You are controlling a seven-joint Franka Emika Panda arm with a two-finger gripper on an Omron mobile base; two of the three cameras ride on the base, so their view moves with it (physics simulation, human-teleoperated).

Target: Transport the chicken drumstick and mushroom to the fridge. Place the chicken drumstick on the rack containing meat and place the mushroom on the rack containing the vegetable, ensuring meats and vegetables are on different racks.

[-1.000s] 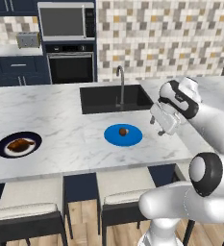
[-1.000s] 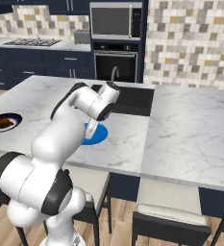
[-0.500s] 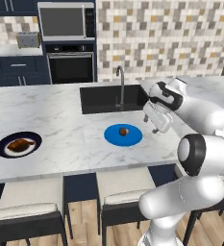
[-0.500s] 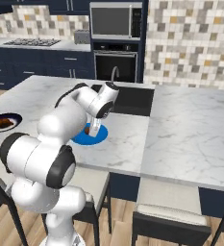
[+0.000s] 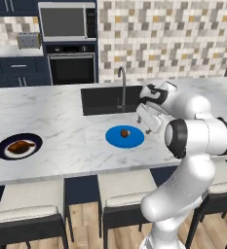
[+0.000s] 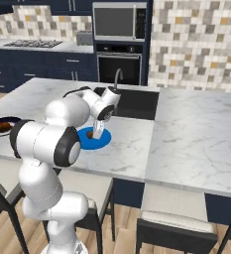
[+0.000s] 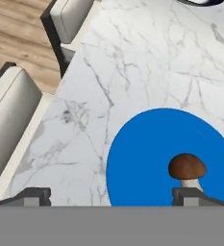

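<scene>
Small brown-capped mushroom lay on its side on round flat blue plate on white marble tabletop, just in front of the black sink. Gripper hovered w/ jaws spread wide, holding nothing, one tip just beside the mushroom. Chicken drumstick lay on dark round plate, well left of blue plate.

Brown-capped mushroom on its side on blue plate; brown chicken drumstick on dark plate, well apart.

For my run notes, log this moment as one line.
claw: open, above counter | mushroom: on its side on blue plate | chicken drumstick: on dark plate, untouched
</scene>
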